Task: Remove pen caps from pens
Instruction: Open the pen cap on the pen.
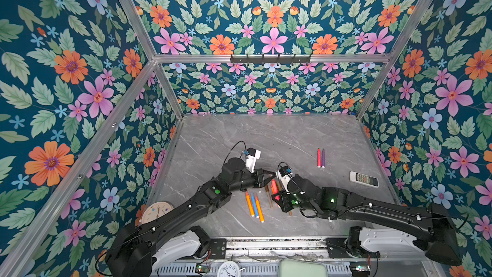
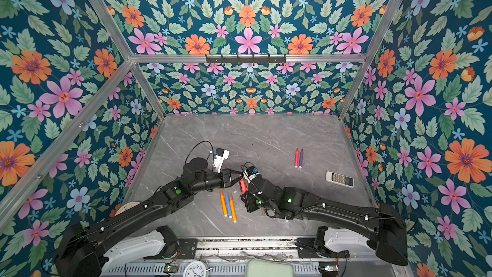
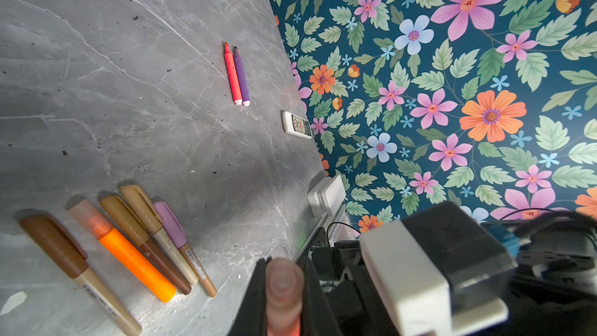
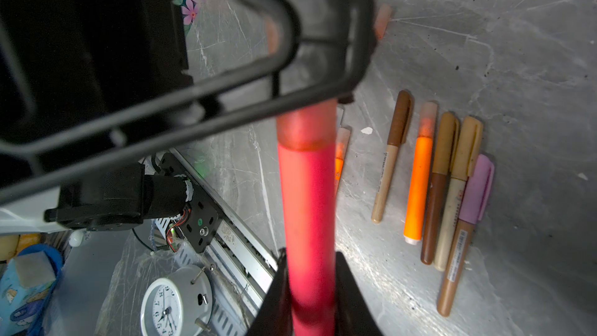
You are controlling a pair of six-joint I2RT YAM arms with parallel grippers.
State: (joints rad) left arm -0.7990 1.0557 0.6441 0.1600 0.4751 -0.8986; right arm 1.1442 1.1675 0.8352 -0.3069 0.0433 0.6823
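**A:** Holding anything, was the right end effector [image 4: 307, 286]?

**B:** Yes. It was clenched on the barrel of a red pen [image 4: 307, 205], lifted over the middle of the tabletop [image 1: 239, 134], somewhat nearer the front edge.

**A:** And the left end effector [image 3: 284, 266]?

**B:** Clamped on that pen's cloudy cap [image 4: 305, 124]. The cap still sat on the barrel, so the two arms met at the one pen.

**A:** Where did the other pens lie?

**B:** An orange pen [image 1: 249, 203], a blue pen [image 1: 254, 205] and a second orange pen [image 1: 259, 208] lay side by side toward the front edge, just on the left-edge side of the held one. A row of five capped pens [image 4: 436, 205] lay flat under the right arm, with brown, cloudy, tan and pink caps. Farther back, toward the right edge, a bare-tipped red pen [image 1: 318, 157] and a purple pen [image 1: 323, 158] lay touching, tips pointing to the back edge.

**A:** Anything else there?

**B:** A white remote [image 1: 363, 179] lay near the right edge.
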